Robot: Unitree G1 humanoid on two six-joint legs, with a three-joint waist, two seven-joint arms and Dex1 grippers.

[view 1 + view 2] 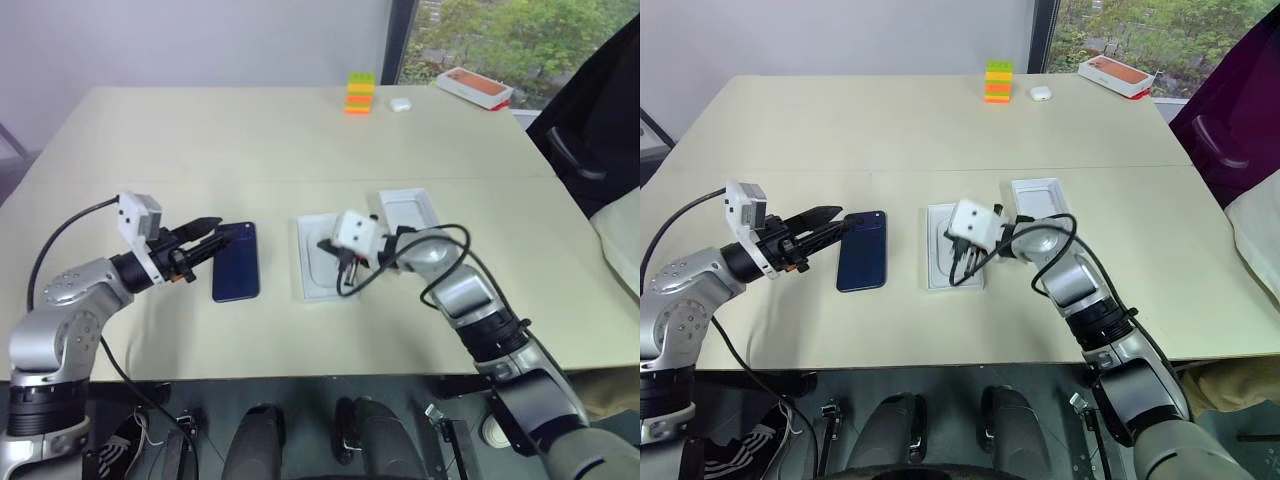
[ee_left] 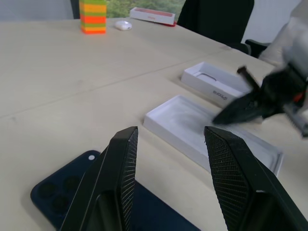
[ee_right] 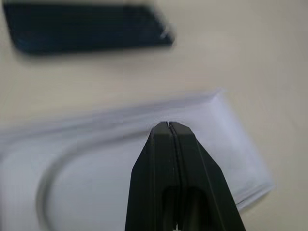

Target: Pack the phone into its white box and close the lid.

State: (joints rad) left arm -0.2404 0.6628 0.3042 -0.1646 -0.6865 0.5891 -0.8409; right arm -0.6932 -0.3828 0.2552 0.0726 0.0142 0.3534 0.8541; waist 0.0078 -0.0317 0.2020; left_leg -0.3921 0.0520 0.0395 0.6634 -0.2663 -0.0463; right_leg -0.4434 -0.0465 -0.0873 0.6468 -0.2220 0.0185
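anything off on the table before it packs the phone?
Nothing damaged or spilled. The phone lies flat, back up, beside the insert with the oval recess. The right tool is shut above that insert, holding nothing. The left tool is open at the phone's end.

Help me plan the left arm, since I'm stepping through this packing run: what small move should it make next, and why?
Probably ease the left gripper back to the left, away from the phone. Its fingers stand open just at the phone's far end, and the phone lies flat on the table, outside any box. The right gripper is shut, empty, over the white tray.
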